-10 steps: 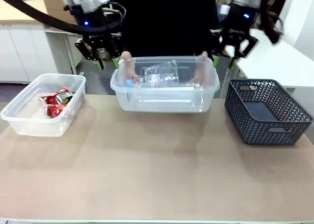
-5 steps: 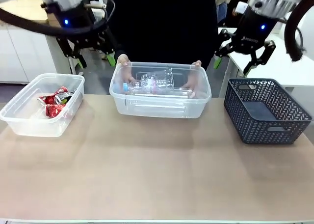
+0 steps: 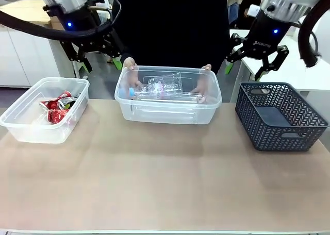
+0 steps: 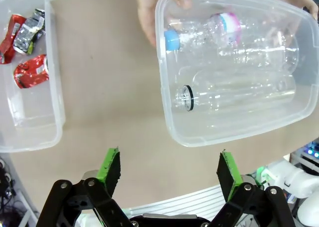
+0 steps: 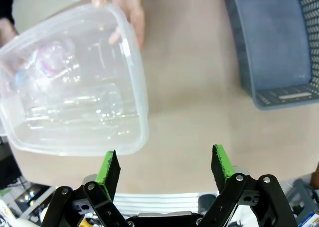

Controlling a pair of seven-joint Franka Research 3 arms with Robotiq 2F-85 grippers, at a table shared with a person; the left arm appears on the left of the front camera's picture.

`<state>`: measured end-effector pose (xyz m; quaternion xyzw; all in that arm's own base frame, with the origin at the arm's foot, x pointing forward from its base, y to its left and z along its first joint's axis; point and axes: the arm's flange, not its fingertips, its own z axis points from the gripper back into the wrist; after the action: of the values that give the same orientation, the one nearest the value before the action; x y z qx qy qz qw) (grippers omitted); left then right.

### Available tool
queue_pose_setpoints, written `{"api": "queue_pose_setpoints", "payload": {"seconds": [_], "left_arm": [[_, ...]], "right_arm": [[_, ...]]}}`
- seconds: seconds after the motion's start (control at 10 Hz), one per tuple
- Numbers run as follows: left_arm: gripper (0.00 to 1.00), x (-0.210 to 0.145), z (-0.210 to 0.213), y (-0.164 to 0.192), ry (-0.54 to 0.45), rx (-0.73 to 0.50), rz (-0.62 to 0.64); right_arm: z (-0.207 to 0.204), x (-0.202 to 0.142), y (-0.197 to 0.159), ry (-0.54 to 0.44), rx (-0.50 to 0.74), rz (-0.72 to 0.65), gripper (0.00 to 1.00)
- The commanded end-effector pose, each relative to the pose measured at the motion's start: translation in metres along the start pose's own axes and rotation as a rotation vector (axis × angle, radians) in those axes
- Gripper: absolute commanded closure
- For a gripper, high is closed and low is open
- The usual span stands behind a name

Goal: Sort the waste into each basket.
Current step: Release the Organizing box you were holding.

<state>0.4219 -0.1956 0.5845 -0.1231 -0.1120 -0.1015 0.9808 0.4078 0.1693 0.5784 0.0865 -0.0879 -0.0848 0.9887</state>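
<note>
A person's hands [image 3: 131, 74] hold a clear basket [image 3: 170, 116] at the table's far middle, with clear bottles [image 3: 160, 85] lying inside it. A second clear basket [image 3: 31, 129] at the left holds red and silver crushed cans. My left gripper [image 3: 99, 65] hangs open and holds nothing, above and behind the gap between the two baskets. My right gripper [image 3: 243, 70] is open too, above the gap between the middle basket and the dark basket. In the left wrist view the open gripper [image 4: 169, 170] looks down on the bottles [image 4: 234, 57] and cans [image 4: 30, 70].
A dark lattice basket [image 3: 281, 116] stands at the right with nothing in it, also in the right wrist view [image 5: 269, 48]. The person stands close behind the middle basket. The near half of the brown table [image 3: 165, 183] is bare.
Both arms have swung outward, the left one leftward and the right one rightward. The middle basket has come down slightly in the person's hands.
</note>
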Motion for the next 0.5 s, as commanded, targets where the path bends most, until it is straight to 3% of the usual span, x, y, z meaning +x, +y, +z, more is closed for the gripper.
{"api": "queue_pose_setpoints", "payload": {"seconds": [0.0, 0.4], "left_arm": [[0.00, 0.0014, 0.0014, -0.0014, 0.002, 0.018, 0.017], [0.00, 0.0014, 0.0014, -0.0014, 0.002, 0.018, 0.017]], "right_arm": [[0.0041, 0.0029, 0.0009, 0.003, -0.001, 0.006, 0.05], [0.0041, 0.0029, 0.0009, 0.003, -0.001, 0.006, 0.05]]}}
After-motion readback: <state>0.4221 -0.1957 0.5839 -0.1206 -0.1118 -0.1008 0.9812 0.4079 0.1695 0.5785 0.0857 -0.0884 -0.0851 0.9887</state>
